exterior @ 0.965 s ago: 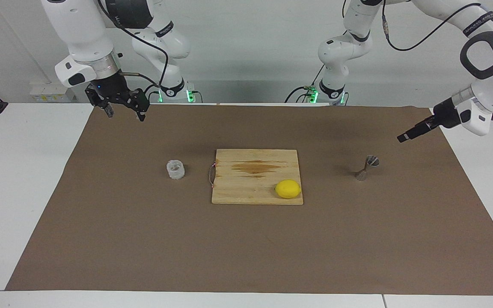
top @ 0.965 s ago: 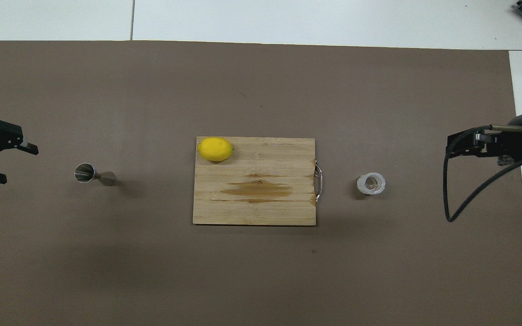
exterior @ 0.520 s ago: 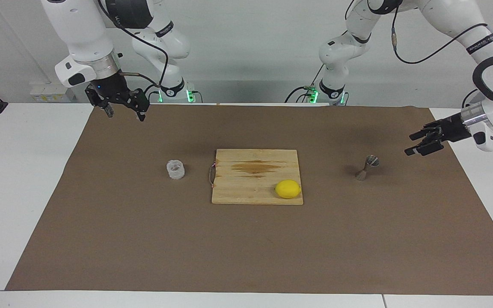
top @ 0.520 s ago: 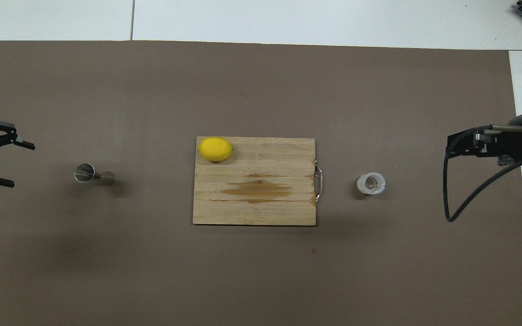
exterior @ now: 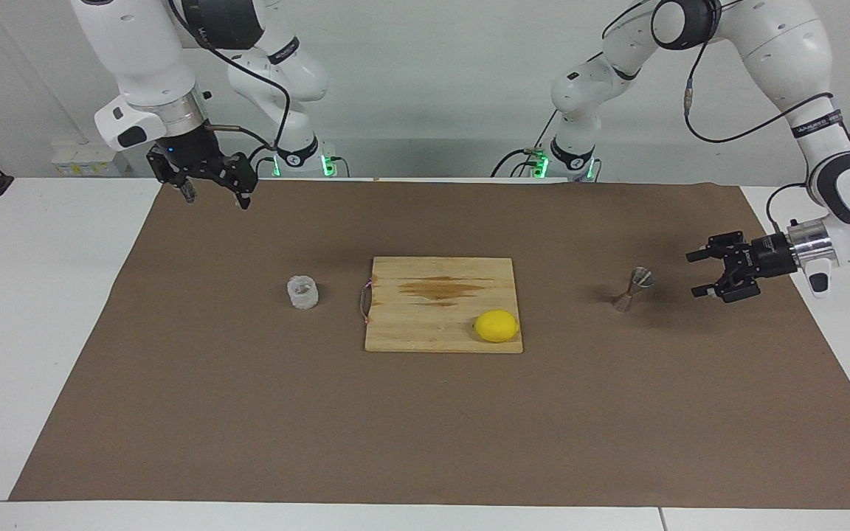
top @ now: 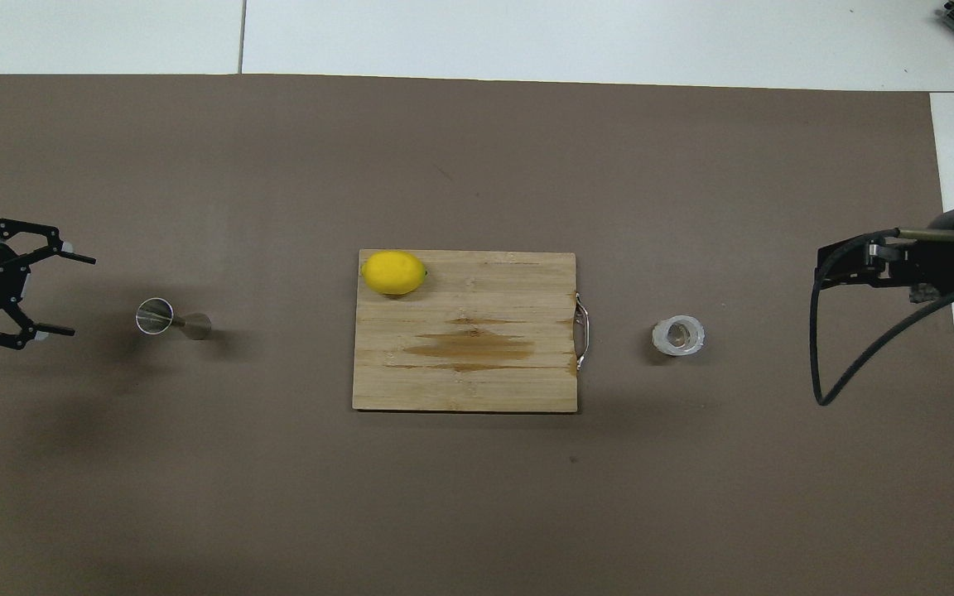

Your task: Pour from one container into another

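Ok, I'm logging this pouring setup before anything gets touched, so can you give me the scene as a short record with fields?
glass cup: upright on the brown mat, toward the right arm's end, beside the board's handle
jigger: standing on the mat, toward the left arm's end
left hand: open, low beside the jigger, not touching it
right hand: open, waiting over the mat's edge by its base
cutting board: mid-table, between cup and jigger
lemon: on the board's corner

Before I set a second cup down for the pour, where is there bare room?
Free: brown mat between glass cup and cutting board's handle; wider between board and jigger; widest strip farther from the robots than the board. Crowded: beside the jigger, where the open left pincer hangs.
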### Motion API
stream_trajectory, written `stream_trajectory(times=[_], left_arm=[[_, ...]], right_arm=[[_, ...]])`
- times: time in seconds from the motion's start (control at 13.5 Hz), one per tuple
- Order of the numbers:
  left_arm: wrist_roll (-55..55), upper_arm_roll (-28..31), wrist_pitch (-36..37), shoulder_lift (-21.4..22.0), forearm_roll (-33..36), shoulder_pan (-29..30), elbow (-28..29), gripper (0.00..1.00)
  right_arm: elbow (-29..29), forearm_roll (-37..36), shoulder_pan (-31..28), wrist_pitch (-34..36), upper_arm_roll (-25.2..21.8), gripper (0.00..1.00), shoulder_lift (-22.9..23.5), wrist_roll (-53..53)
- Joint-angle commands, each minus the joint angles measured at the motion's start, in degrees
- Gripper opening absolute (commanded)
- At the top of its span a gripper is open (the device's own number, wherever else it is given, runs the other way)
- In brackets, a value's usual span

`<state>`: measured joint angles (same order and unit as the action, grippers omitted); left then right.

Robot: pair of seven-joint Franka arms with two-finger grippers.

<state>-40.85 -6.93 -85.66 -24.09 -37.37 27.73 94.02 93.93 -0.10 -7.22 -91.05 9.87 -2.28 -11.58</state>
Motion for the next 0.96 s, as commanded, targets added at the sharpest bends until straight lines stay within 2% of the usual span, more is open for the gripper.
stream_trajectory(times=[0.0,0.52,0.89], left_arm=[[-1.5,-0.7,1.5,-4.8,-4.2,2.2,-1.0,1.0],[-1.6,-1.0,2.4,-11.1,-10.5,4.3,0.5,1.0],[-1.6,-1.2,4.5,-11.2,-16.1,4.3,3.3,1.0]], right_arm=[[0.3,1.3,-0.9,0.6,0.3,1.0,-0.4,0.9],[0.3,1.3,-0.9,0.6,0.3,1.0,-0.4,0.9],[0.3,1.2,-0.8,0.6,0.3,1.0,-0.4,0.9]])
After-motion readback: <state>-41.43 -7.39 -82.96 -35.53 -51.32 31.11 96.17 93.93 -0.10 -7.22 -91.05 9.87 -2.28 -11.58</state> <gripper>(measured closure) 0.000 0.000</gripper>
